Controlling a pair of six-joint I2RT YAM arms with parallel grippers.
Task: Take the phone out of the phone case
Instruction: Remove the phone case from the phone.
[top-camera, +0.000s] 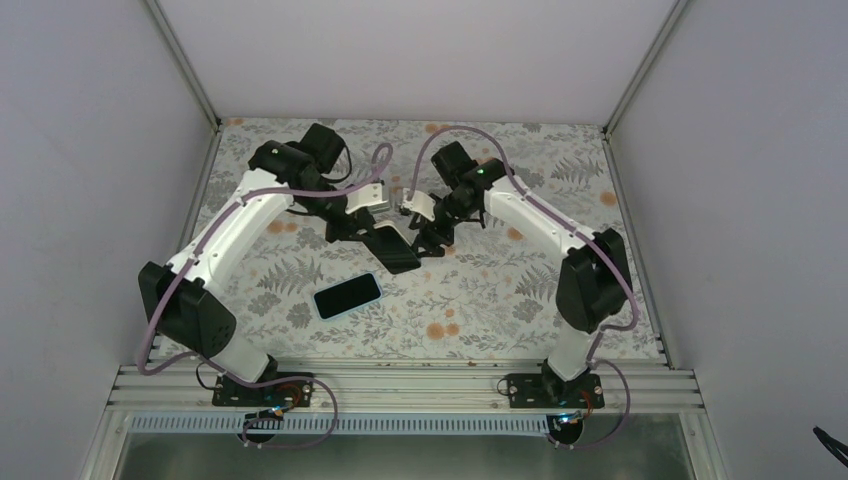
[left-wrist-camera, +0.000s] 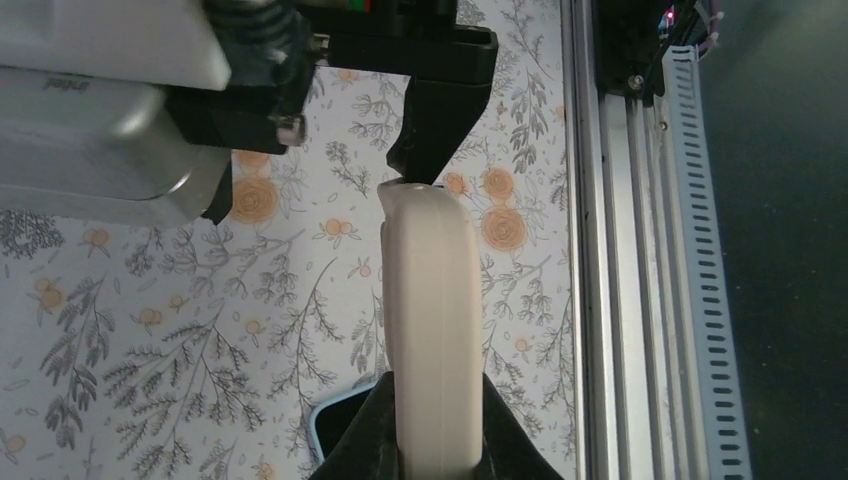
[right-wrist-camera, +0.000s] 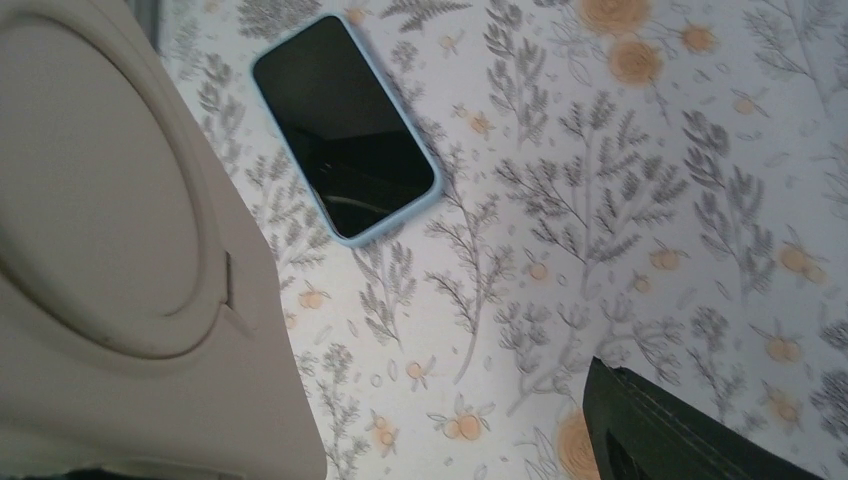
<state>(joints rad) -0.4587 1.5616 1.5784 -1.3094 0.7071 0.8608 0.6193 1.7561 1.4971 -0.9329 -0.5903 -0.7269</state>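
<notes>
- Floral-printed table (top-camera: 520, 300) between pale walls, seen from overhead: my two arms meet above its middle. My left claw (top-camera: 372, 228) and right claw (top-camera: 425, 232) flank the phone case (top-camera: 397, 250), which is up in the air. A blue-rimmed phone (top-camera: 348, 296) lies flat and screen up, nearer my bases.
- From overhead the held thing shows a dark face. I cannot tell whether that is lining or a screen. My judgement is that the phone on the table is the one that belongs out of the case.
- Left wrist: my left claw is pressed together on the near end of the cream phone case (left-wrist-camera: 432, 320), seen edge-on. One finger (left-wrist-camera: 440, 120) of my right claw shows by its far end. A corner of the phone (left-wrist-camera: 335, 425) shows low in the view, with the metal rail (left-wrist-camera: 600, 250) off to the side.
- Right wrist: the back of the phone case (right-wrist-camera: 110, 250), with its round ring, fills the left of the view. My one visible finger (right-wrist-camera: 680, 430) stands well apart from it with bare table between, so this claw is spread and grips nothing. Its other finger is out of view.
- To do this step well, I judge I should hold the left pinch firm only until the right claw has closed on the case. The right claw should close on the case before the left lets go, and nothing should come down onto the phone beneath.
</notes>
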